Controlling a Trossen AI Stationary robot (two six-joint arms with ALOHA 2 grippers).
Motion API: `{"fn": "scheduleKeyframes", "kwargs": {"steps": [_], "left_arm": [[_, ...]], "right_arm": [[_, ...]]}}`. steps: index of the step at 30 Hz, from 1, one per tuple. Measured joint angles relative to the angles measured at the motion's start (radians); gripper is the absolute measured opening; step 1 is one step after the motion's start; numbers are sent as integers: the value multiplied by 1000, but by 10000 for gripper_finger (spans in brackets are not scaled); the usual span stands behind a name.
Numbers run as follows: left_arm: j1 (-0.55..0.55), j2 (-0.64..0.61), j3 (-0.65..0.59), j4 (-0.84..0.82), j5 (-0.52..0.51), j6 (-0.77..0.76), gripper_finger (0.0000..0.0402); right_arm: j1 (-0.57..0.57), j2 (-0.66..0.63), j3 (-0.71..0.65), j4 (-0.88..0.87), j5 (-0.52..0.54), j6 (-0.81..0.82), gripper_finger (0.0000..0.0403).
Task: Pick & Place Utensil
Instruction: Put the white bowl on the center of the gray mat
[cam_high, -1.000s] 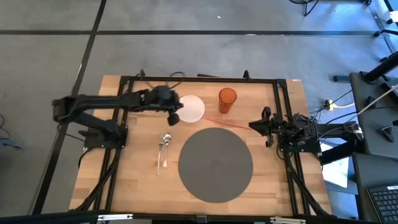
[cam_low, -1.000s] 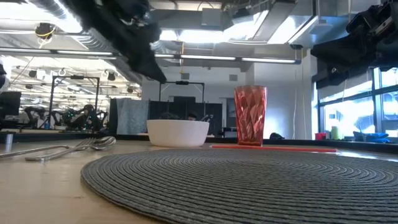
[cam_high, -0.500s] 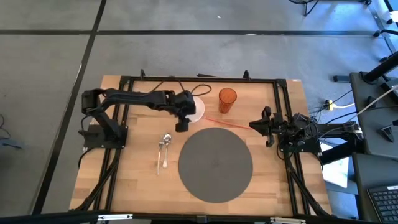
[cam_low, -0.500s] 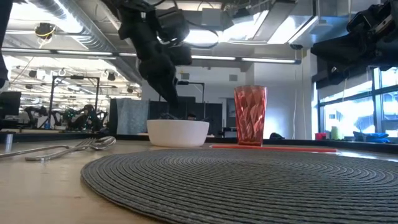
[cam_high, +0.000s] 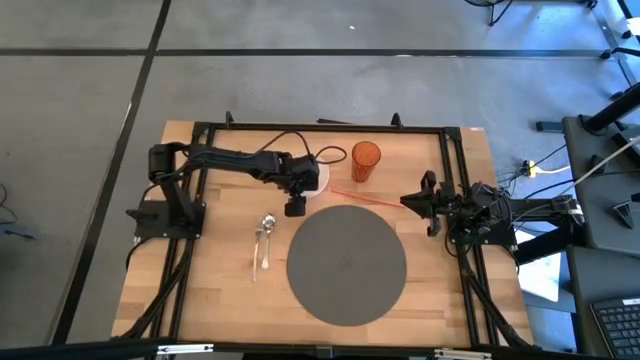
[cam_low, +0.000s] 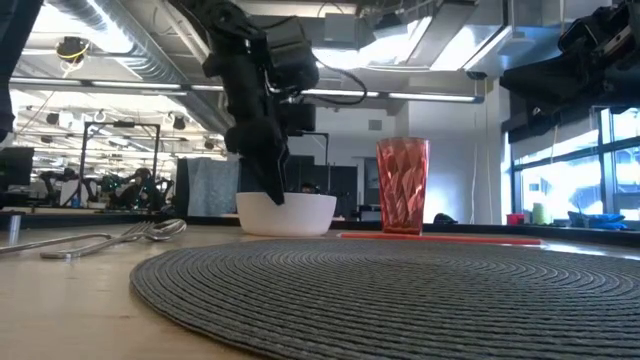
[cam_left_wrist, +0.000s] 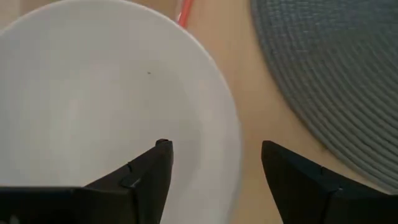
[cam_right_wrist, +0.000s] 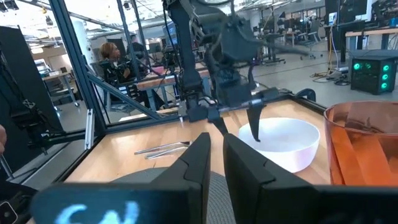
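Note:
A spoon (cam_high: 267, 228) and a fork (cam_high: 257, 252) lie side by side on the wooden table, left of the round grey placemat (cam_high: 347, 262). A white bowl (cam_high: 318, 178) stands at the far middle. My left gripper (cam_high: 295, 207) hangs open over the bowl's near rim (cam_left_wrist: 231, 134), pointing down. One finger (cam_left_wrist: 155, 165) is above the bowl's inside and the other (cam_left_wrist: 283, 165) is outside it, above the table. My right gripper (cam_high: 428, 203) waits shut at the table's right side, holding nothing.
An orange tumbler (cam_high: 366, 160) stands right of the bowl, with a thin red stick (cam_high: 365, 197) lying on the table near it. A black frame (cam_high: 320, 127) borders the table. Beyond the far edge, people (cam_right_wrist: 115, 53) sit at benches in the room.
My left gripper has swung from left of the bowl toward the table's right and near side. It has also come down, so its fingers now straddle the bowl's near rim. The bowl, utensils and right arm have kept still.

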Motion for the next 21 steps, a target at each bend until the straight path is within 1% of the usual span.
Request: {"fn": "scheduleKeyframes", "kwargs": {"steps": [5,7,9,13,18,19,21], "left_arm": [[0,27,0,6,-18,-20,214],[0,29,0,2,-18,-24,201],[0,36,1,34,-18,-25,182],[0,40,0,47,-16,-9,124],[-5,39,0,44,-16,-9,25],[-8,39,0,43,-18,-12,13],[-18,39,0,42,-39,-11,8]], "right_arm": [[0,0,0,-10,0,0,46],[0,0,0,-11,0,0,46],[0,0,0,-11,-1,0,46],[0,0,0,-11,-1,0,46],[0,0,0,-11,0,-1,46],[0,0,0,-11,0,-1,46],[0,0,0,-11,0,-5,46]]}}
